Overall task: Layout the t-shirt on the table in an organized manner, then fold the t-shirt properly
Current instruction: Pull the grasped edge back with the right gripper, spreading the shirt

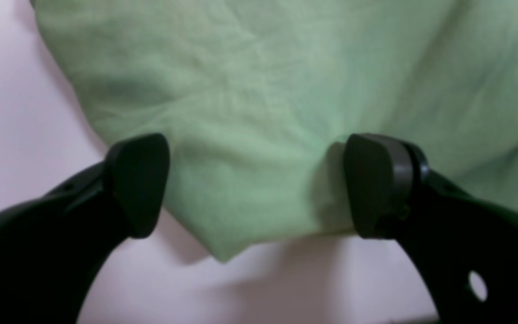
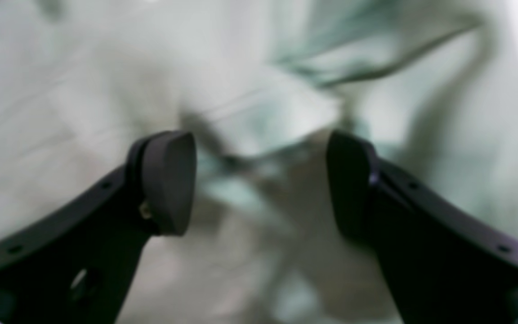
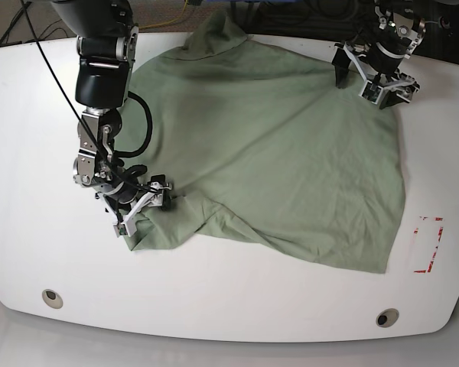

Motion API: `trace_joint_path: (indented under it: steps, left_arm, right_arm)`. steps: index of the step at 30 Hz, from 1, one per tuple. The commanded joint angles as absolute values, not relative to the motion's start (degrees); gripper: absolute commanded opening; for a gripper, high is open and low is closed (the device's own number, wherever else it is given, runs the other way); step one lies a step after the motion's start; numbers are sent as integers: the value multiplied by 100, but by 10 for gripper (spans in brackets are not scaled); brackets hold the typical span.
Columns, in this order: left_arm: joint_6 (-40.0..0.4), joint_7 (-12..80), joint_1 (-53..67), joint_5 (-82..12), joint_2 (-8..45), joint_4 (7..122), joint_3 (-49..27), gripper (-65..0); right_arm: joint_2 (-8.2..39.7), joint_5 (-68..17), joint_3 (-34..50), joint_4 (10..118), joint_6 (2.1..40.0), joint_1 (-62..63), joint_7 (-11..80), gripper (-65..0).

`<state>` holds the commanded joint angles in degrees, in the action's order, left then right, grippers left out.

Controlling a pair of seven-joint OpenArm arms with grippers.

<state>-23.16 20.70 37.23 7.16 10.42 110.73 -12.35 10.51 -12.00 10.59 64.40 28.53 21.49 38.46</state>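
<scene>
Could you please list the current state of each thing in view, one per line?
t-shirt: spread out but wrinkled, not folded, one part bunched at the right gripper.
left gripper: open, a corner of the shirt between its fingers.
right gripper: open, low over bunched cloth.
table: shirt lying on it, the near strip bare.

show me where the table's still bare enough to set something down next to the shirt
Bare table runs along the near edge, between the t-shirt hem and the two grommets. The strip left of the right gripper is free. Crowded: the far right corner by the left gripper.
</scene>
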Motion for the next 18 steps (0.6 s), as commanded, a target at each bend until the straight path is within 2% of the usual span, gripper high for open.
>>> trace_joint_path:
  steps: [6,13,18]
  left_arm:
    - [-2316,2062,3829,699,884,11275,-1235,-83]
    - [-2316,2026,3802,699,892,11275,-1411,-83]
    - [-2316,1991,3547,690,875,11275,-1622,-83]
  right_arm:
    - [1033,-1218,1103,7749,2844,1886,4813,-213]
    - [1024,-1701,1103,9516,2800,1138,5657,-213]
    - [1007,-1886,1103,10273,2800,444,5842,-214]
